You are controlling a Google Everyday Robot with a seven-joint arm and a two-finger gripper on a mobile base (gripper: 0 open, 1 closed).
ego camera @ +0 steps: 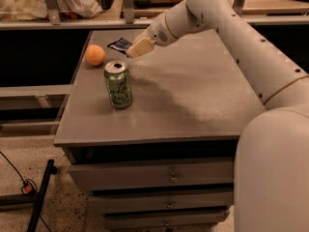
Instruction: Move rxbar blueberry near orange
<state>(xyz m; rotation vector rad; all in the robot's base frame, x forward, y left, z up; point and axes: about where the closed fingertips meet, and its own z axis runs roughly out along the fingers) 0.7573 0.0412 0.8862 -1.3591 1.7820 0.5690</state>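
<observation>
Now, cream-coloured blocky gripper (137,48): hangs low over the far left part of the table, tip pointing left and down. It is closed on the bar.
Gripper to bar: tip holds the right end of the bar and covers that end in this view.
Rxbar blueberry (120,44): small flat bar in a dark navy-black wrapper with pale marks, held in the gripper just above the far part of the table, left of centre.
Orange (95,54): small round matte orange fruit, on the table near the left edge, left of the bar and a little closer to the camera. Near the bar, with bare table between them.
Green soda can (118,85): upright, silver top with the opening showing, nearer the camera than the orange and bar, apart from both.
White jointed robot arm (227,28): reaches in from the right, running up over the far right of the table and down to the gripper.
Robot body (275,173): large white rounded shell filling the lower right.
Grey flat-topped table (193,91): matte surface; the arm's shadow lies across the middle.
Grey drawers (154,175): stacked under the top, small metal pulls.
Floor, left: speckled, with a black cable (14,173) and a black pole (41,197).
</observation>
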